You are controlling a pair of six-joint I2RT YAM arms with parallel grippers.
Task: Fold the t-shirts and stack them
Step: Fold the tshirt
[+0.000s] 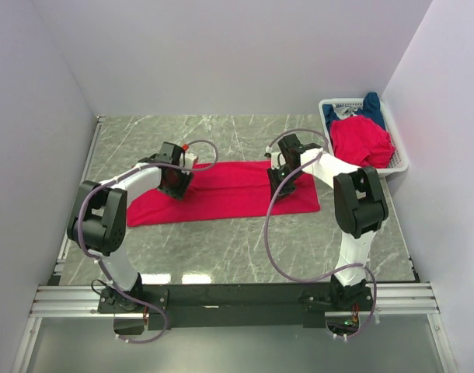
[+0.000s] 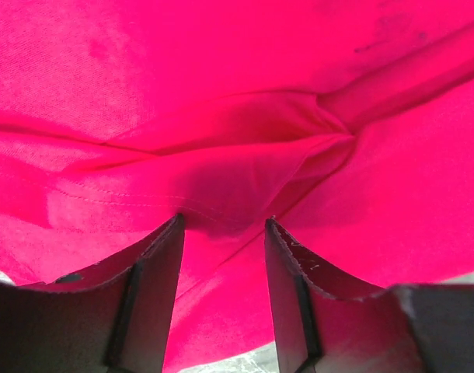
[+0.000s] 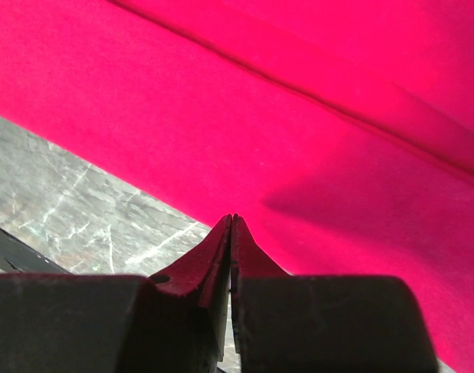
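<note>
While the red t-shirt [image 1: 229, 194] is lying as a long flat band across the middle of the table [image 1: 221, 252], its fold is looking only partly made, and no stack is showing yet. The left gripper [image 2: 224, 221] is hanging over the band's nine o'clock part, jaws standing apart above a rumpled pleat. The right gripper [image 3: 233, 219] is sitting pressed shut at a cloth edge toward three o'clock, though I cannot tell whether it is catching any cloth. Another red shirt [image 1: 361, 140] and the dark blue shirt [image 1: 371, 105] are waiting crumpled in the basket [image 1: 400, 165] at two o'clock, so most of the work is probably lying ahead.
</note>
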